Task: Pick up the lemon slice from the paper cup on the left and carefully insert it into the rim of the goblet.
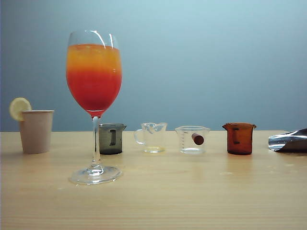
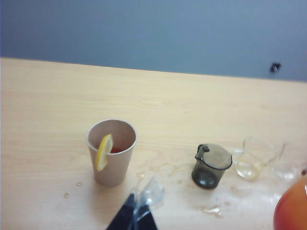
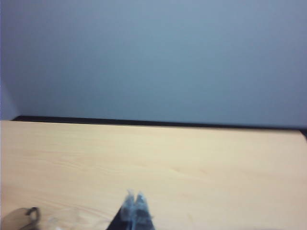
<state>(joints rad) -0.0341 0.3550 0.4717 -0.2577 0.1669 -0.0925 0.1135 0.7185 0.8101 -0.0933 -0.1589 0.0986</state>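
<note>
The goblet (image 1: 94, 86), tall and clear with an orange-over-red drink, stands left of centre; its bowl shows at a corner of the left wrist view (image 2: 292, 213). The beige paper cup (image 1: 36, 132) (image 2: 112, 158) stands at the far left. The lemon slice (image 1: 19, 108) (image 2: 103, 152) sits upright, wedged on the cup's rim. My left gripper (image 2: 143, 205) is shut and empty, hovering just short of the cup, and it is out of the exterior view. My right gripper (image 3: 135, 201) (image 1: 276, 142) is shut and empty, raised well above the table.
A row behind the goblet holds a dark grey beaker (image 1: 111, 139) (image 2: 211, 166), two clear measuring cups (image 1: 152, 137) (image 1: 193, 140) and an amber beaker (image 1: 239, 139). Drops and small puddles (image 2: 211, 210) wet the wooden table (image 1: 192, 191) near the cup and the beaker.
</note>
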